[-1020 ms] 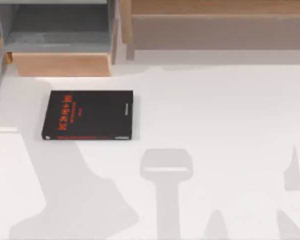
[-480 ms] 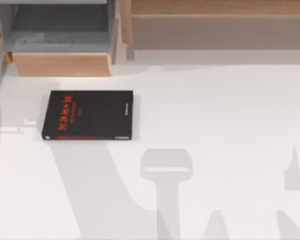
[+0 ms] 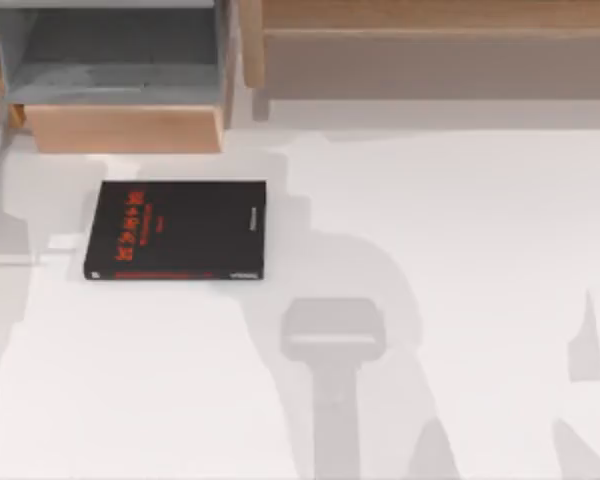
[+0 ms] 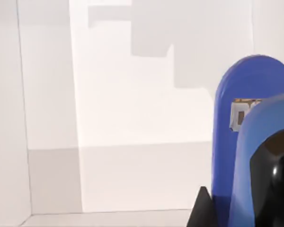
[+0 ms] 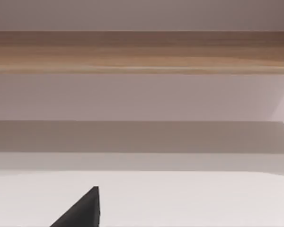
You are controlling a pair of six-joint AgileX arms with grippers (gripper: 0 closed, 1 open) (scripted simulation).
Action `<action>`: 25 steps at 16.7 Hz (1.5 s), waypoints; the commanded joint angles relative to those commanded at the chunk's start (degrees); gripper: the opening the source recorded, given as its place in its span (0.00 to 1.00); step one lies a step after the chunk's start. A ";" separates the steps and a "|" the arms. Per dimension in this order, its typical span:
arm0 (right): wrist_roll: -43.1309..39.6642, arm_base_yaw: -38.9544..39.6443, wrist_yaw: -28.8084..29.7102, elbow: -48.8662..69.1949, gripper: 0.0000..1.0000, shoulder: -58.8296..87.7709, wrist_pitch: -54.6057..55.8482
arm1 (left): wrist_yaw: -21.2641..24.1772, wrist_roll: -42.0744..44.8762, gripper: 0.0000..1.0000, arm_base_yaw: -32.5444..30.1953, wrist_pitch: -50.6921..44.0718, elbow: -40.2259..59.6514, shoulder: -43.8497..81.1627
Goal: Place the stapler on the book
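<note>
Blue stapler (image 4: 236,142) close before the left wrist camera, grip on it unclear; black book (image 3: 176,230) flat on the white table (image 3: 460,250).

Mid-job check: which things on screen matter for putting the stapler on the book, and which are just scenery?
Job items:
- stapler, blue, close before the left wrist camera
- book, flat on the table's left side, nothing on it

Just there:
- wooden drawer unit behind the book
- long wooden shelf at the back
- table
</note>
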 joint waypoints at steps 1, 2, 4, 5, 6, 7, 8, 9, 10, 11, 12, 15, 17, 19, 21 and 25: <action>0.00 0.00 0.00 0.00 1.00 0.00 0.00 | -0.12 -2.30 0.00 -1.84 0.06 -1.64 -1.07; 0.00 0.00 0.00 0.00 1.00 0.00 0.00 | -0.29 -4.73 0.00 -4.07 0.13 -3.42 -1.80; 0.00 0.00 0.00 0.00 1.00 0.00 0.00 | -0.90 -9.96 0.00 -9.30 0.29 -7.50 -2.12; 0.00 0.00 0.00 0.00 1.00 0.00 0.00 | -1.38 -12.73 0.00 -12.11 0.40 -9.84 -1.74; 0.00 0.00 0.00 0.00 1.00 0.00 0.00 | -1.94 -15.56 0.00 -14.98 0.59 -12.21 -1.13; 0.00 0.00 0.00 0.00 1.00 0.00 0.00 | -2.55 -18.42 0.00 -17.84 0.92 -14.49 -0.39; 0.00 0.00 0.00 0.00 1.00 0.00 0.00 | -3.18 -21.27 0.00 -20.64 1.45 -16.58 0.41; 0.00 0.00 0.00 0.00 1.00 0.00 0.00 | -3.79 -24.06 0.00 -23.33 2.20 -18.42 1.17; 0.00 0.00 0.00 0.00 1.00 0.00 0.00 | -4.36 -26.78 0.00 -25.84 3.17 -19.98 1.81; 0.00 0.00 0.00 0.00 1.00 0.00 0.00 | -4.86 -29.36 0.00 -28.13 4.33 -21.22 2.27; 0.00 0.00 0.00 0.00 1.00 0.00 0.00 | -5.25 -31.73 0.00 -30.15 5.62 -22.09 2.50; 0.00 0.00 0.00 0.00 1.00 0.00 0.00 | -5.90 -37.06 0.00 -34.31 9.14 -23.03 2.15; 0.00 0.00 0.00 0.00 1.00 0.00 0.00 | -6.02 -38.47 0.00 -35.24 10.24 -23.05 1.87; 0.00 0.00 0.00 0.00 1.00 0.00 0.00 | -6.02 -38.47 0.00 -35.24 10.24 -23.05 1.87; 0.00 0.00 0.00 0.00 1.00 0.00 0.00 | -6.02 -38.47 0.00 -35.24 10.24 -23.05 1.87; 0.00 0.00 0.00 0.00 1.00 0.00 0.00 | -5.94 -38.32 0.00 -35.04 11.94 -24.25 2.48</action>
